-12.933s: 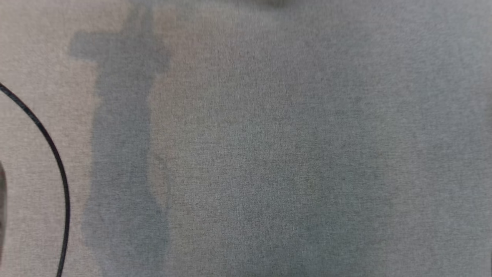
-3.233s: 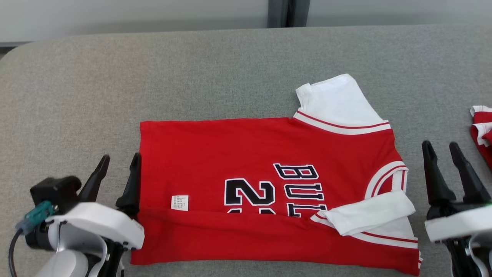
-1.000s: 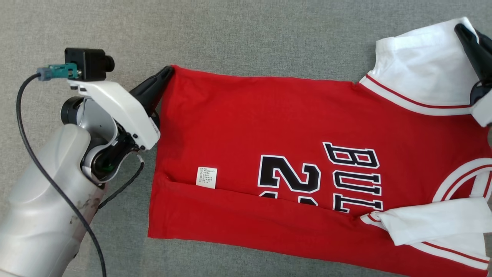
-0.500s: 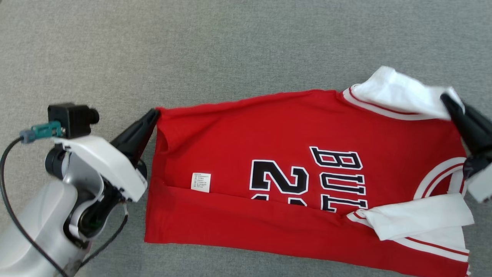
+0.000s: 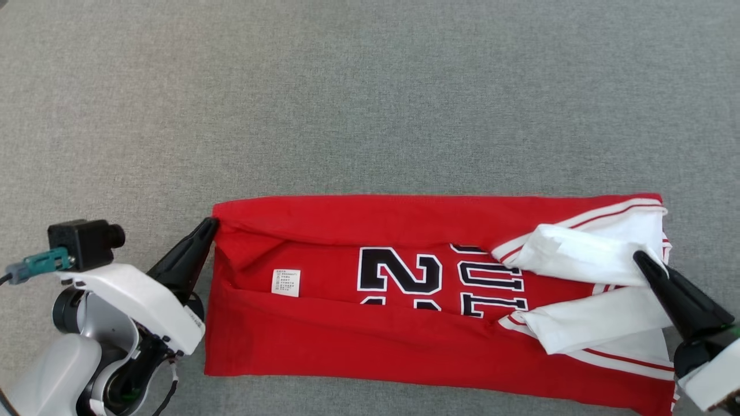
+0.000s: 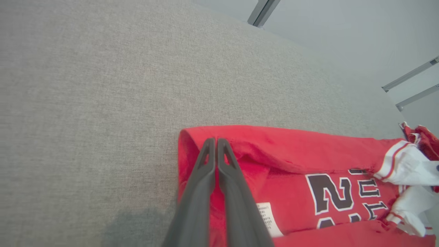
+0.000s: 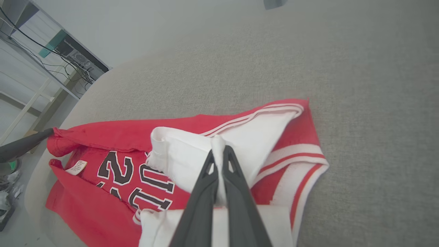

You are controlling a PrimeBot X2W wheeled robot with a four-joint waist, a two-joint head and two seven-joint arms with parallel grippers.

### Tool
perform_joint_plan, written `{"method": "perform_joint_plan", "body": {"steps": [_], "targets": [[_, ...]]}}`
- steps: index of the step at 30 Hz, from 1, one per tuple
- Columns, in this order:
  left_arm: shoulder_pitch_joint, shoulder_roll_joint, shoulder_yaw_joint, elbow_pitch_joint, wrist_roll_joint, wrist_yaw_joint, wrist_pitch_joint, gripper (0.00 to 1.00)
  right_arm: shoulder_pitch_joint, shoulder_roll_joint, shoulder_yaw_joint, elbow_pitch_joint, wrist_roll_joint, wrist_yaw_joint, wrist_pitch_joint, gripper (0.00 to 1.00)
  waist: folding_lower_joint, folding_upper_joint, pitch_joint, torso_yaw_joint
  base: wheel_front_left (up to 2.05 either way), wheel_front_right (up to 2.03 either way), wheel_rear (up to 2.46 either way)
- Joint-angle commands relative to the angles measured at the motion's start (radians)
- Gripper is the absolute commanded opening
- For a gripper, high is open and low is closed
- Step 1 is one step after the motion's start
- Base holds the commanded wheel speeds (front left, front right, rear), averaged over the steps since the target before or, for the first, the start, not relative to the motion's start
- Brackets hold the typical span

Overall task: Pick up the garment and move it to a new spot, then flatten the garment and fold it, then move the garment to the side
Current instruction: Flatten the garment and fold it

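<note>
Under folds, garment (image 5: 376,346) lettering is half hidden; left tool (image 5: 211,223) and right tool (image 5: 639,256) pinch it.

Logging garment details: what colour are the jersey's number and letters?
Black with white outlines, on the red jersey; clearest in the head view.

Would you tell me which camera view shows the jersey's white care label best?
The head view: the care label lies whole and face-up on the jersey. The left wrist view has it partly behind the left claw; the right wrist view shows it small.
</note>
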Motion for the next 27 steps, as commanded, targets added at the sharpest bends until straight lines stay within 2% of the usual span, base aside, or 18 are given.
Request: {"method": "perform_joint_plan", "body": {"steps": [1,7,12,22,23,24,25,27], "targets": [[0.010,0.011,0.010,-0.008,-0.005,0.005,-0.009,0.00,0.015,0.008,-0.010,-0.013,0.002,0.001,-0.007,0.00,0.0000,0.0000,-0.005,-0.003,0.00,0.00,0.00],[0.055,0.027,0.018,-0.035,-0.009,0.030,-0.012,0.00,0.090,0.045,-0.031,-0.045,0.003,0.001,0.010,0.00,0.0000,0.0000,-0.030,-0.013,0.00,0.00,0.00],[0.106,0.019,0.022,-0.044,-0.036,0.046,-0.018,0.00,0.122,0.071,-0.023,-0.027,-0.015,0.001,0.024,0.00,0.0000,0.0000,-0.047,-0.024,0.00,0.00,0.00],[0.144,-0.006,0.010,-0.007,-0.061,0.050,-0.019,0.00,0.141,0.101,0.023,0.026,-0.006,0.001,0.039,0.00,0.0000,0.0000,-0.069,-0.030,0.00,0.00,0.00],[0.148,-0.007,0.009,-0.002,-0.064,0.050,-0.018,0.00,0.142,0.104,0.027,0.027,-0.003,0.001,0.039,0.33,0.0000,0.0000,-0.072,-0.031,0.00,0.00,0.00],[0.149,-0.010,0.014,0.004,-0.066,0.057,-0.026,0.20,0.140,0.108,0.025,0.030,-0.001,0.001,0.029,0.62,0.0000,0.0000,-0.075,-0.032,0.00,0.00,0.00],[0.149,-0.009,0.018,0.008,-0.062,0.060,-0.032,1.00,0.143,0.113,0.024,0.037,0.001,0.001,0.025,1.00,0.0000,0.0000,-0.078,-0.034,0.00,0.00,0.00],[0.152,-0.015,0.022,0.011,-0.052,0.066,-0.049,1.00,0.143,0.120,0.020,0.038,-0.008,0.001,0.004,1.00,0.0000,0.0000,-0.083,-0.038,0.00,0.00,0.00]]}}
